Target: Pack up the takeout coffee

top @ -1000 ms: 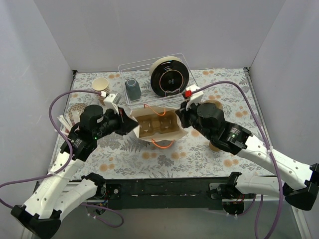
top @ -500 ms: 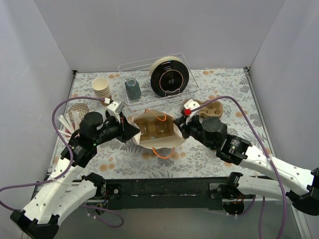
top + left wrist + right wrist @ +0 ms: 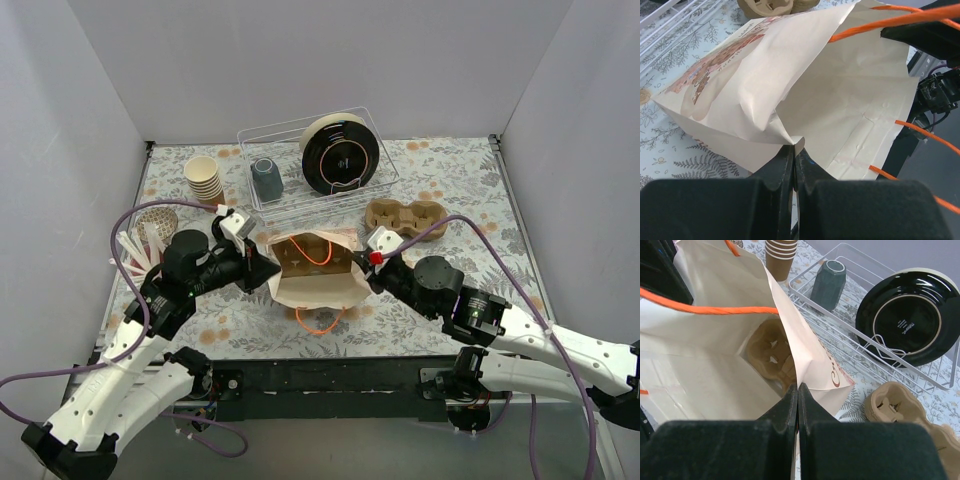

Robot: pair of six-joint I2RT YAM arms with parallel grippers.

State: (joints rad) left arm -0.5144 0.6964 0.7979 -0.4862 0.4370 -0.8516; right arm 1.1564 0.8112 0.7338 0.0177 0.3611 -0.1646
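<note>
Coffee cup: none of the views shows it clearly, so where it sits cannot be told.
Paper bag (image 3: pixel 315 282): stands on the bench (image 3: pixel 450 185) between the two arms. It is pale with a reddish print on one side, and its mouth is stretched open from left and right.
Left hand (image 3: pixel 794 150): clenched on a fold of the bag's left rim, the fingers pressed together with paper between them.
Right hand (image 3: pixel 798 389): clenched on the bag's right rim, the paper edge caught between the closed fingers.
Orange handles (image 3: pixel 710 309): one cord crosses the open mouth, and another loops onto the bench at the bag's near side.
Cup carrier (image 3: pixel 771 352): a brown pulp tray deep inside the bag, its wells facing the opening.
Second carrier (image 3: pixel 405 215): on the bench to the right of the bag and apart from it, beyond the right hand.
Wire rack (image 3: pixel 385 172): at the far side of the bench, behind the bag.
Black plate (image 3: pixel 340 153): on edge in the rack.
Mug (image 3: pixel 266 180): grey-blue, in the rack left of the plate.
Stack of cups (image 3: pixel 204 178): lidless, just left of the rack.
</note>
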